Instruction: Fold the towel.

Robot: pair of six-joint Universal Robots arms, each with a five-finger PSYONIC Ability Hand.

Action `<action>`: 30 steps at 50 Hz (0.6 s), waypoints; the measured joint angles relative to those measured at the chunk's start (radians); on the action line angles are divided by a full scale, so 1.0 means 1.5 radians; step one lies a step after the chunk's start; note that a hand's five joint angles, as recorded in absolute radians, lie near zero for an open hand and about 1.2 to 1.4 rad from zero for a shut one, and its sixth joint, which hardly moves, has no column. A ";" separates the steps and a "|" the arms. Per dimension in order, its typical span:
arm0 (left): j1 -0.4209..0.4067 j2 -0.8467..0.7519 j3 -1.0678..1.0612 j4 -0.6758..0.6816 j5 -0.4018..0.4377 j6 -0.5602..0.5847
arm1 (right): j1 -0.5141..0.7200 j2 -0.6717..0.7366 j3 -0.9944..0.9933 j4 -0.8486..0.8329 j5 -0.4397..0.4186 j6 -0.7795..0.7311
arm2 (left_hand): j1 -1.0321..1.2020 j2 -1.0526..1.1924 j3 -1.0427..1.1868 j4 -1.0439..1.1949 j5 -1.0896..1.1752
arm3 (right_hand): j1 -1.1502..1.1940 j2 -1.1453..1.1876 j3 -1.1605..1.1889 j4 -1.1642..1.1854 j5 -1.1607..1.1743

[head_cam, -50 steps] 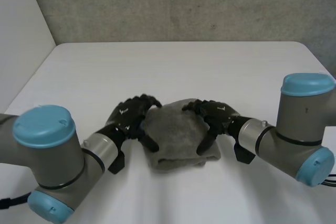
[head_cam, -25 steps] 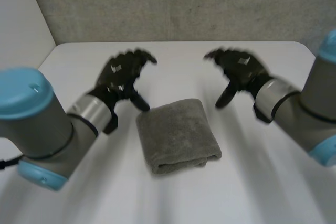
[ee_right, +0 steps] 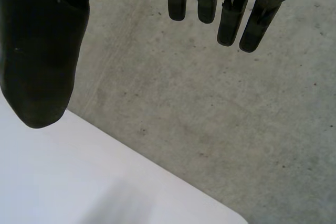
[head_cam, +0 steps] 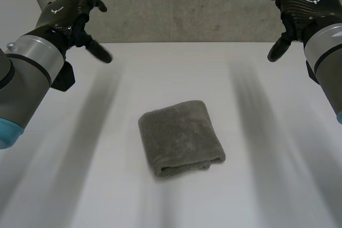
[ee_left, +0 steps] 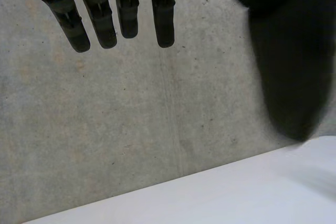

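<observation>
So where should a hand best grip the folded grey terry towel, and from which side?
Probably the near edge of the folded grey towel, approached from the robot's side: its layers lie stacked there, so one pinch would clamp them all.

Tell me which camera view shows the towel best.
The head view: the towel lies whole, folded into a compact block on the white table, apart from the raised left hand and right hand. The two wrist views look past their own straight fingers at the grey wall and the table's edge.
</observation>
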 measured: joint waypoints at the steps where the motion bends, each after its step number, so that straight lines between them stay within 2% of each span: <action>1: 0.001 0.000 0.001 -0.001 0.001 0.000 | 0.000 0.000 -0.002 0.005 -0.003 0.001 | 0.057 0.061 0.064 0.057 0.063 | 0.000 0.000 0.000 0.000 0.000; 3: 0.002 0.000 0.001 -0.002 0.002 -0.001 | 0.000 0.001 -0.004 0.011 -0.008 0.003 | 0.146 0.141 0.143 0.143 0.148 | 0.000 0.000 0.000 0.000 0.000; 6: 0.005 -0.001 0.002 -0.003 0.003 -0.002 | 0.000 0.001 -0.005 0.017 -0.022 0.006 | 0.448 0.459 0.452 0.455 0.453 | 0.000 0.000 0.000 0.000 0.000; 9: 0.006 0.000 0.003 -0.003 0.004 -0.002 | 0.000 0.001 -0.004 0.019 -0.033 0.008 | 0.589 0.591 0.591 0.595 0.598 | 0.001 0.000 0.000 0.000 0.000; 14: 0.007 0.000 0.005 -0.003 0.004 -0.002 | 0.000 0.001 -0.003 0.020 -0.043 0.014 | 0.660 0.702 0.703 0.708 0.683 | 0.001 0.000 0.000 0.000 0.000; 20: 0.008 0.000 0.006 -0.004 0.004 -0.001 | 0.000 0.001 -0.003 0.024 -0.044 0.016 | 0.658 0.689 0.691 0.695 0.679 | 0.001 0.000 0.000 0.000 0.000; 22: 0.008 0.000 0.007 -0.004 0.004 -0.001 | 0.000 0.001 -0.004 0.024 -0.044 0.016 | 0.528 0.531 0.537 0.536 0.549 | 0.001 0.000 0.000 0.000 0.000; 24: 0.008 0.000 0.008 -0.007 0.004 0.000 | 0.000 0.001 -0.004 0.025 -0.044 0.016 | 0.345 0.344 0.353 0.355 0.358 | 0.001 0.000 0.000 0.000 0.000; 30: 0.011 -0.001 0.014 -0.019 0.004 0.002 | 0.000 0.001 -0.005 0.025 -0.044 0.015 | 0.181 0.188 0.196 0.196 0.188 | 0.001 0.000 0.000 0.000 0.000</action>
